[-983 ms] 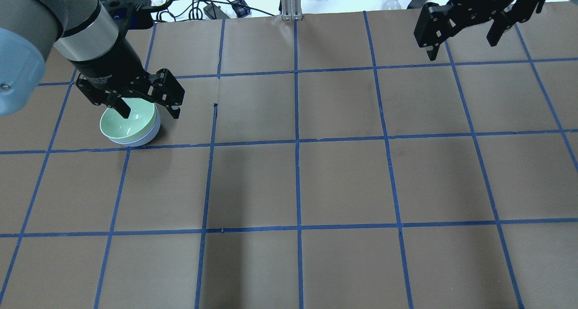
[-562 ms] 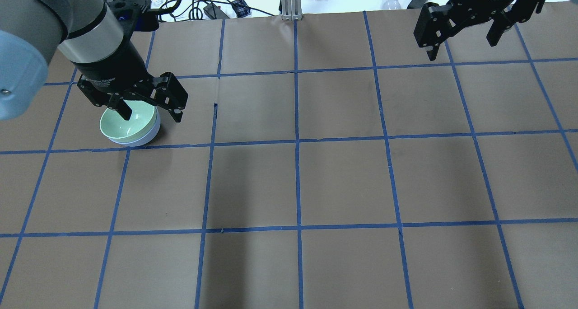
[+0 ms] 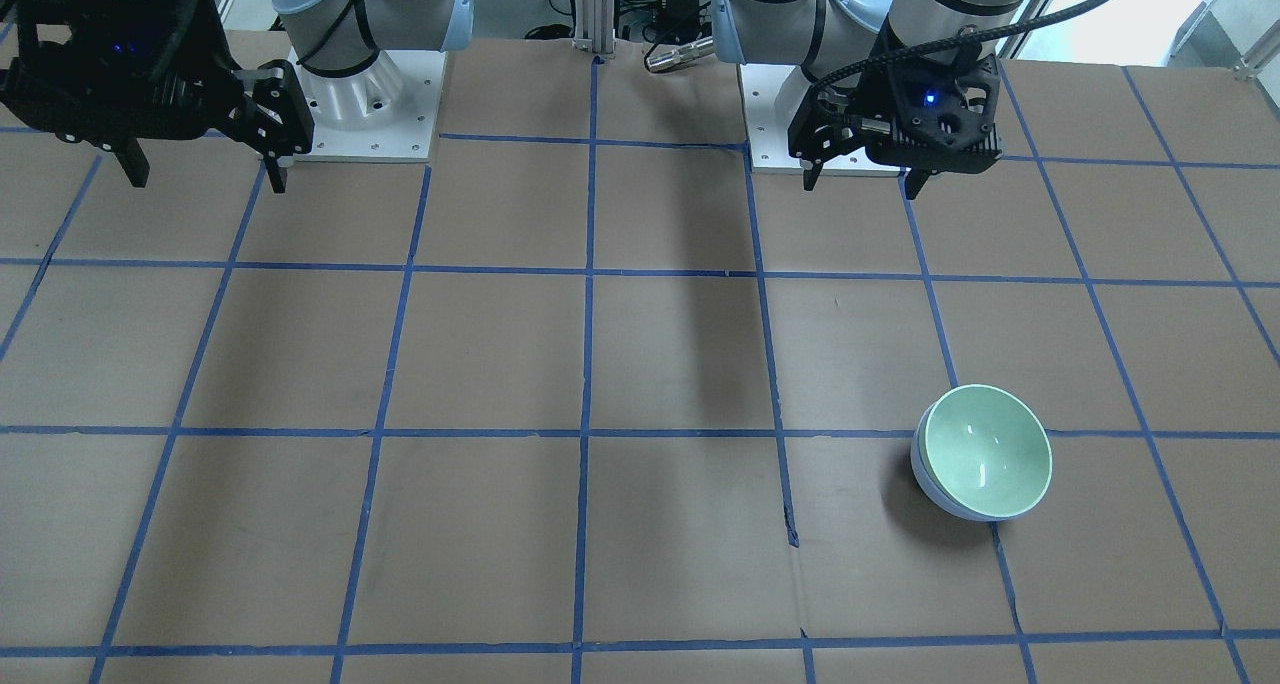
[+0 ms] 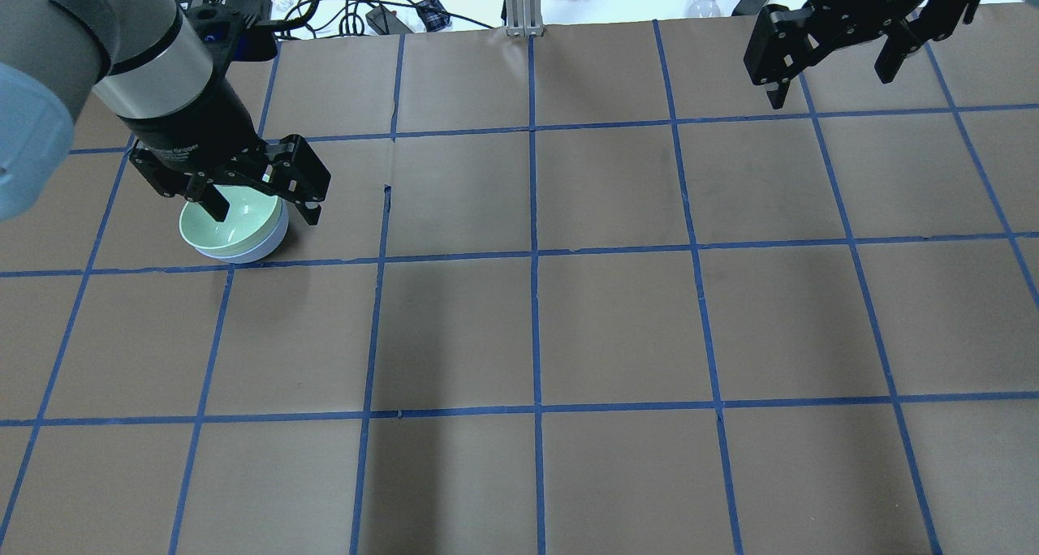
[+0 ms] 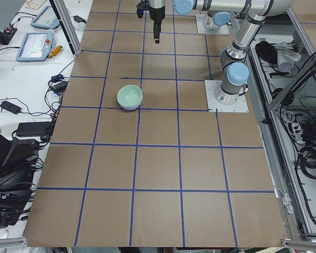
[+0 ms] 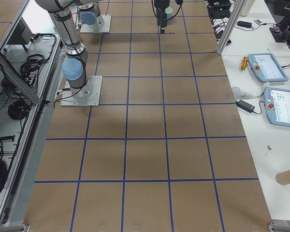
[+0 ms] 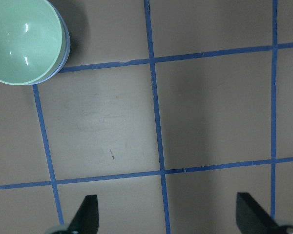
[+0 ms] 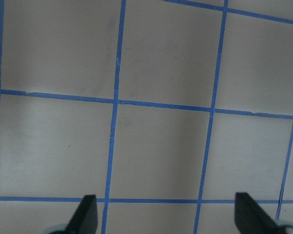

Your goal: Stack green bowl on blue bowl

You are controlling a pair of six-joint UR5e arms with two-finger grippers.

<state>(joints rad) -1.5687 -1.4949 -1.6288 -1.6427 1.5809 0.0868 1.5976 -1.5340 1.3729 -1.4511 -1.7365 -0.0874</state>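
Stacking status: the green bowl (image 3: 985, 451) (image 4: 231, 221) (image 5: 129, 95) (image 7: 22, 41) sat mouth up, nested inside the blue bowl (image 3: 932, 489) (image 4: 274, 240) (image 7: 66, 48). The pair rested on the brown surface (image 4: 617, 328), over a blue tape line (image 4: 454, 256) of the grid. Only a narrow crescent of the blue bowl showed beneath the green rim; the rest of it was covered.

Left gripper (image 3: 860, 179) (image 4: 266, 212) (image 7: 168, 217): its fingers (image 7: 88, 214) were spread wide and touched neither bowl. In the overhead view one finger overlapped the far rim of the green bowl, but the wrist view showed the gripper raised above the surface. There the stack lay ahead of the fingertips, outside the gap between them, beyond the finger at that view's left. The surface directly under the gap showed only tape lines.

Right gripper (image 3: 205, 174) (image 4: 832, 84) (image 8: 166, 214): its fingers (image 8: 85, 214) were likewise spread wide. It hung above plain grid squares, well apart from both bowls and toward the opposite end of the surface from the left fingers.
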